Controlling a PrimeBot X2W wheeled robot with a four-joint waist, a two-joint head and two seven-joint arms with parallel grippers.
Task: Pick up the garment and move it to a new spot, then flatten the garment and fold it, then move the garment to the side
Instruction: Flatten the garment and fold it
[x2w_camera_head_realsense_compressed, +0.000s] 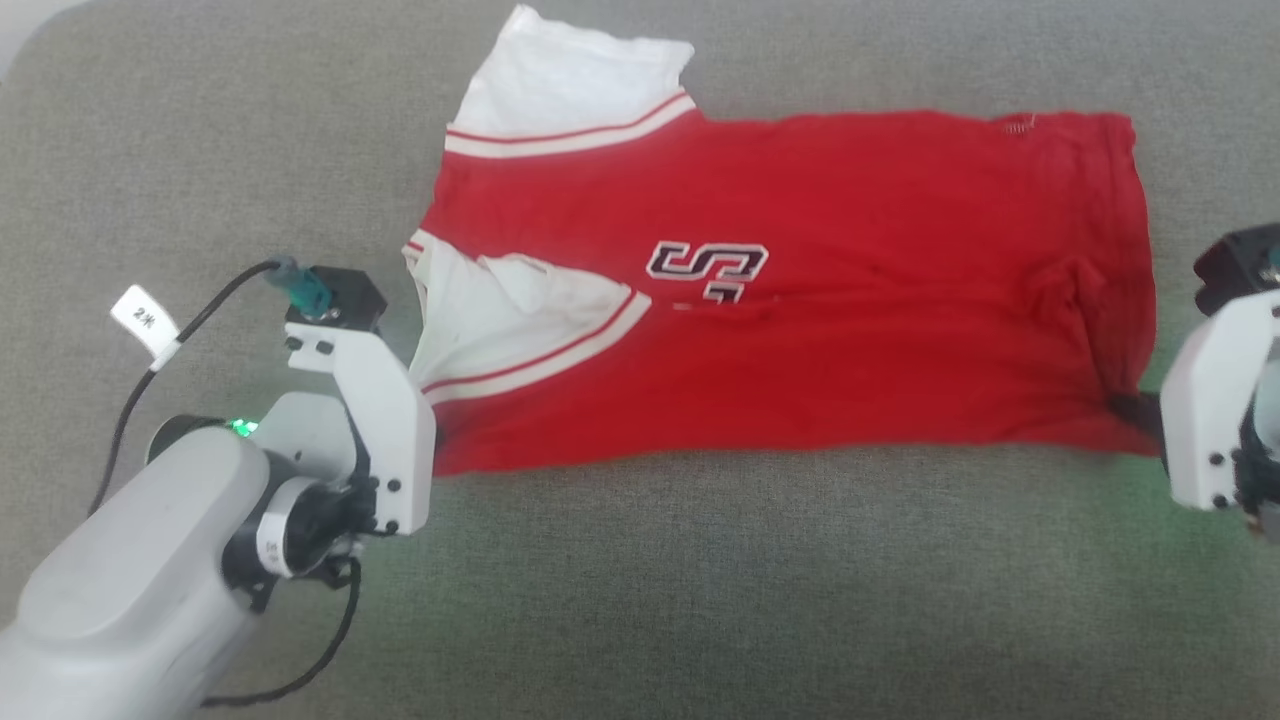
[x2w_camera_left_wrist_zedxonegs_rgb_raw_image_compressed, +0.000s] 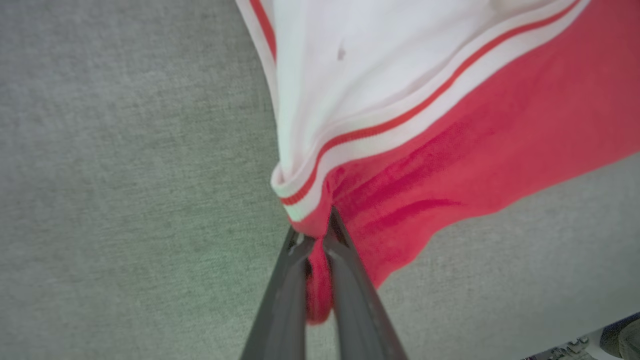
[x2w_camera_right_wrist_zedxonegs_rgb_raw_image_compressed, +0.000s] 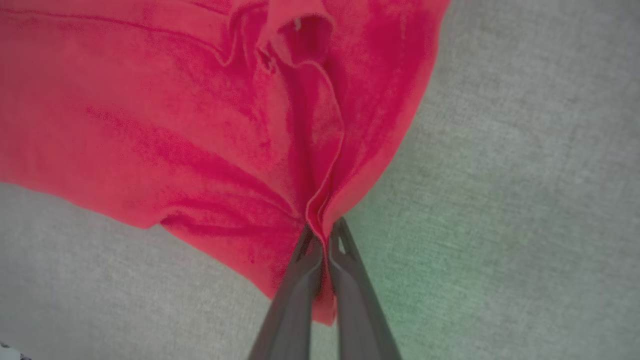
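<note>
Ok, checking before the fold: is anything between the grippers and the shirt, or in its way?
Nothing visible. The left gripper and right gripper each pinch a near corner of the garment, and no other object lies on the grey surface around it.

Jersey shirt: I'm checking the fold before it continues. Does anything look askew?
Yes. On the jersey shirt, the near white sleeve lies crumpled inward while the far white sleeve sticks out past the edge, so the two sides are uneven. A pucker shows near the right hand.
</note>
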